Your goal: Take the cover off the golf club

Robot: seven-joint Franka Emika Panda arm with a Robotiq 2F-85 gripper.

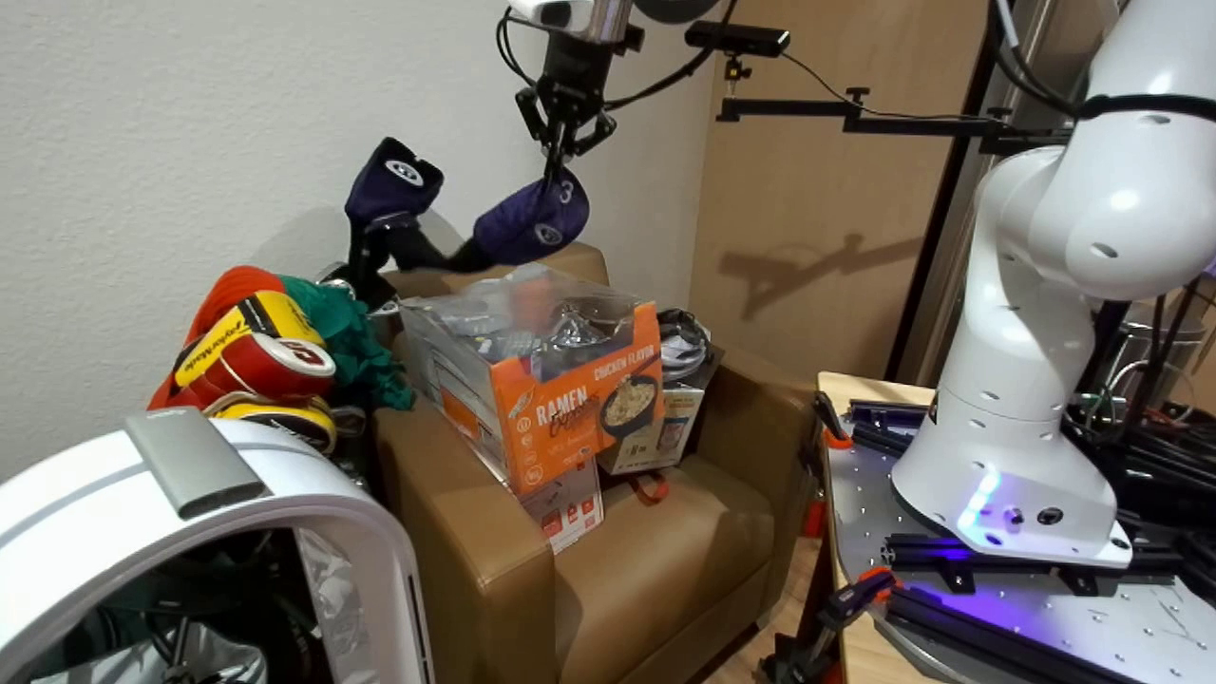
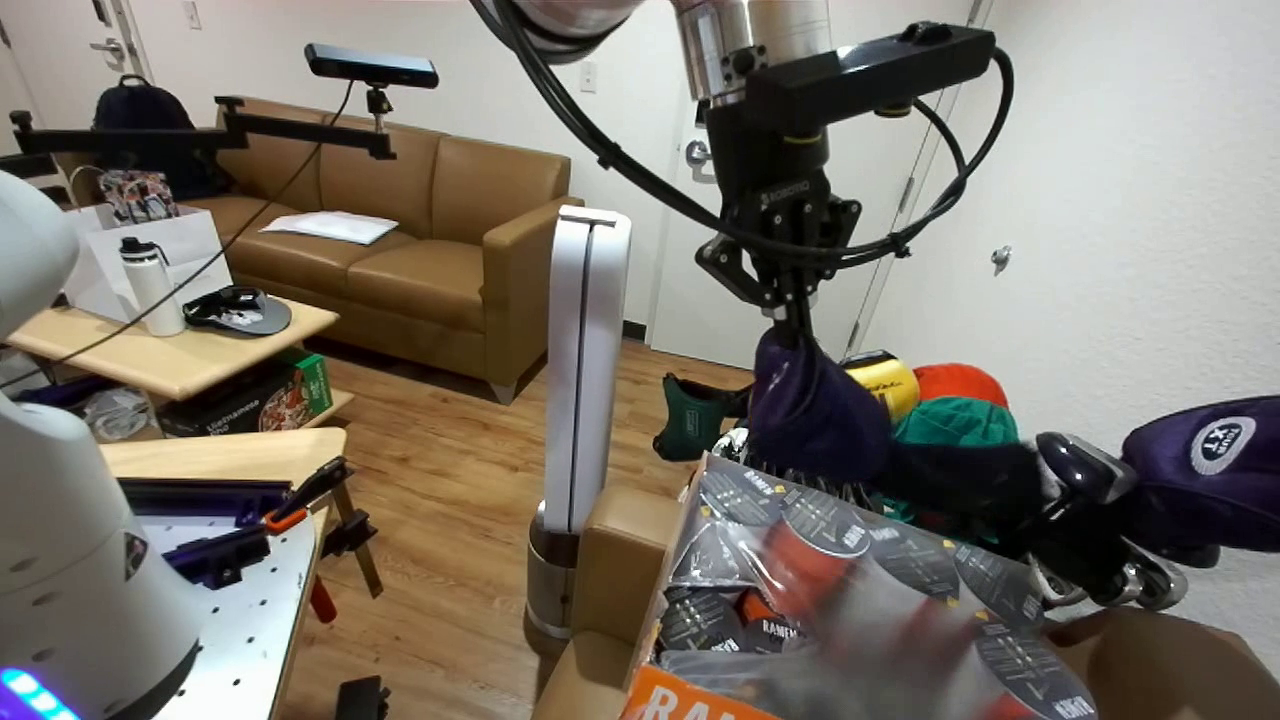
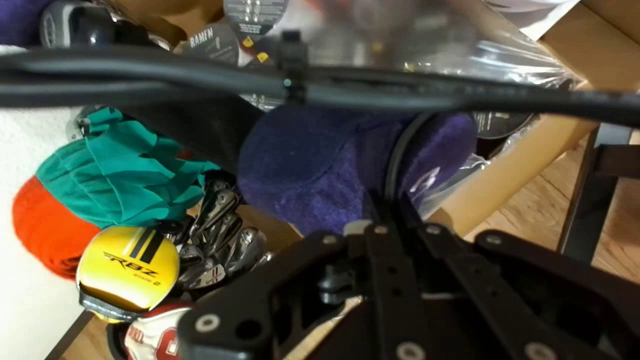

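My gripper (image 1: pixel 556 166) is shut on the top of the dark navy-purple fabric cover (image 1: pixel 522 226), which bears a "3" and a pale round mark. The fingers pinch a fold of it; this shows in an exterior view (image 2: pixel 815 415) and in the wrist view (image 3: pixel 320 165). The cover hangs tilted above the open box. Its black sleeve (image 2: pixel 965 478) stretches toward the golf bag and ends near a glossy dark club head (image 2: pixel 1088 468). Whether a club is inside the sleeve I cannot tell. Another dark rounded head with a pale mark (image 1: pixel 394 180) stands beside it.
An orange ramen box (image 1: pixel 575 408) with clear plastic sits on the brown armchair (image 1: pixel 665 541) under the cover. Red, yellow and green headcovers (image 1: pixel 256 351) and several bare irons (image 3: pixel 220 235) are beside it. A white rounded appliance (image 1: pixel 313 494) stands in front. A cable (image 2: pixel 640 190) loops by the gripper.
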